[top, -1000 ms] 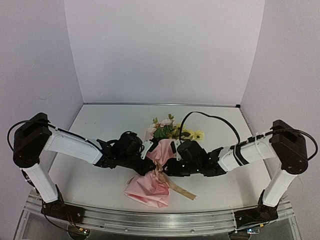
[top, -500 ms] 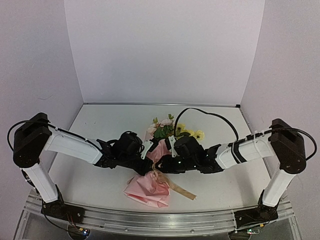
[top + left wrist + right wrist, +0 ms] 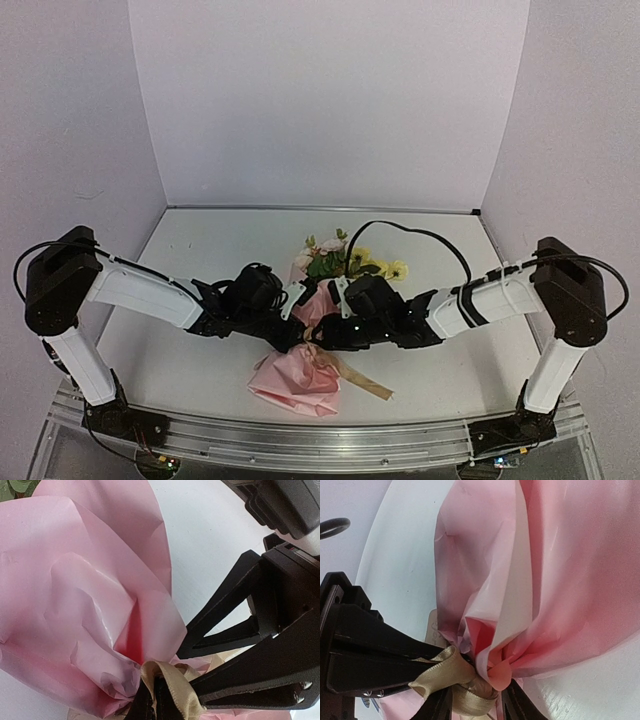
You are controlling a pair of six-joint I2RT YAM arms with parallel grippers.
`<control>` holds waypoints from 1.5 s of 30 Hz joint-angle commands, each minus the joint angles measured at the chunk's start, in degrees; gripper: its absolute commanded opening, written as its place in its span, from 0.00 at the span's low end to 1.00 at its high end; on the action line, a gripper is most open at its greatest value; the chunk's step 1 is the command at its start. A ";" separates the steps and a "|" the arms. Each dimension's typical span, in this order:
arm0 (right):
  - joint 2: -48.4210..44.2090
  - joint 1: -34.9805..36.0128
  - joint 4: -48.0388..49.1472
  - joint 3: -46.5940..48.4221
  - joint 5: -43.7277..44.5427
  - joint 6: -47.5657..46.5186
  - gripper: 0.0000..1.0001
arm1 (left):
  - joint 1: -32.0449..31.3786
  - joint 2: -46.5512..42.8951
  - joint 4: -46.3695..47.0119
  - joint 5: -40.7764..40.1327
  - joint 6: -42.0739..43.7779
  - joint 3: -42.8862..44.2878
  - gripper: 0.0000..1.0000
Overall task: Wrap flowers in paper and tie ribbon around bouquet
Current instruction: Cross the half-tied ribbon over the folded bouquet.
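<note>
On the table (image 3: 200,270) the bouquet (image 3: 320,300) is lying, blooms pointing away; the left gripper (image 3: 152,701) is pinching the ribbon (image 3: 451,670) at its neck; the right gripper (image 3: 476,707) is straddling the ribbon, jaws apart.

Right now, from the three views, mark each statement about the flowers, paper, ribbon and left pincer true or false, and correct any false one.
1. The ribbon goes round the pinched waist of the paper. True.
2. The flowers stick out of the paper's near end. False: they stick out of its far end.
3. The left pincer is shut on the ribbon. True.
4. The paper is blue. False: it is pink.
</note>
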 commanded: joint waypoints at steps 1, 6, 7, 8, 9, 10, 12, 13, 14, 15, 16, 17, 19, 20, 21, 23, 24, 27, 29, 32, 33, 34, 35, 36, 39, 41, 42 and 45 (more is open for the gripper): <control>0.00 0.36 1.44 1.33 1.94 -0.03 0.35 | -0.46 -2.85 1.35 5.04 2.29 -0.90 0.00; -1.09 0.36 8.07 -1.82 1.66 1.72 0.36 | -0.45 -3.18 1.20 7.71 3.20 -1.11 0.00; -0.99 0.32 8.39 -1.90 1.49 1.89 0.36 | -0.45 -3.36 1.39 8.30 3.29 -1.27 0.00; -0.79 0.34 9.24 -2.17 1.15 2.11 0.35 | -0.45 -3.39 1.38 8.64 3.45 -1.30 0.00; -0.58 0.38 10.21 -2.51 0.79 2.36 0.35 | -0.45 -3.41 1.33 8.96 3.59 -1.31 0.00; -0.58 0.51 11.32 -2.96 0.67 2.83 0.35 | -0.45 -3.40 1.20 9.23 3.71 -1.28 0.00; 0.01 0.57 12.27 -3.14 0.18 3.46 0.34 | -0.49 -3.61 1.28 10.20 3.84 -1.44 0.00; 0.38 0.55 12.35 -3.00 0.05 3.65 0.33 | -0.47 -3.77 1.47 10.63 3.86 -1.59 0.00; 0.69 0.61 12.49 -2.92 -0.01 3.79 0.32 | -0.45 -3.85 1.60 10.91 3.84 -1.66 0.00; 0.93 0.71 12.67 -2.86 0.00 3.87 0.29 | -0.45 -3.84 1.57 11.18 3.85 -1.62 0.00; 1.04 0.80 12.72 -2.80 0.10 3.96 0.26 | -0.45 -3.78 1.43 11.37 3.90 -1.56 0.00; 1.04 0.85 12.67 -2.79 0.31 4.09 0.21 | -0.45 -3.72 1.22 11.37 3.87 -1.48 0.00; 0.72 0.88 12.49 -3.16 1.33 4.41 0.12 | -0.44 -3.73 0.61 11.18 3.68 -1.19 0.00; 0.48 0.92 12.13 -3.41 2.04 4.62 0.07 | -0.37 -3.71 0.18 10.82 3.42 -0.97 0.00; 0.15 0.97 11.37 -3.87 2.96 4.82 0.02 | -0.37 -3.64 -0.29 10.24 3.19 -0.68 0.00; -0.82 1.13 10.77 -4.96 5.36 5.28 0.00 | -0.33 -3.65 -1.02 9.06 2.63 -0.18 0.00; -1.40 1.23 10.59 -5.48 6.48 5.55 0.00 | -0.29 -3.65 -1.28 8.43 2.29 -0.11 0.00; -2.61 1.92 9.78 -6.59 9.59 6.05 0.00 | -0.29 -3.62 -1.31 7.08 1.29 0.05 0.02; -3.49 2.51 9.41 -7.04 12.04 6.26 0.00 | -0.28 -3.67 -1.23 6.17 0.64 -0.06 0.07; -4.08 3.03 9.15 -7.18 13.98 6.60 0.00 | -0.10 -4.73 -0.46 5.11 -0.37 -0.74 0.15; -4.24 3.15 9.10 -7.27 14.48 6.72 0.00 | 0.07 -5.17 -0.16 4.75 -0.77 -1.04 0.19; -4.39 3.26 9.09 -7.37 14.98 6.86 0.00 | 0.36 -5.69 0.13 4.50 -1.17 -1.41 0.22; -4.47 3.37 9.09 -7.37 15.18 6.94 0.00 | 0.57 -6.41 0.48 4.26 -1.66 -1.82 0.24; -4.48 3.41 9.08 -7.19 15.18 6.91 0.00 | 0.85 -7.18 0.77 4.04 -2.05 -2.28 0.25; -3.92 3.77 9.00 -6.48 14.97 6.67 0.00 | 1.45 -9.09 1.10 3.60 -2.87 -3.06 0.28; -3.55 4.13 8.92 -5.87 15.00 6.52 0.00 | 1.51 -9.30 0.59 3.06 -2.96 -2.89 0.28; -3.36 4.26 8.91 -5.64 15.01 6.48 0.00 | 1.56 -9.30 0.31 2.97 -3.03 -2.85 0.28; -3.29 4.66 8.91 -5.36 15.37 6.46 0.00 | 1.65 -9.79 0.31 2.35 -3.70 -3.21 0.35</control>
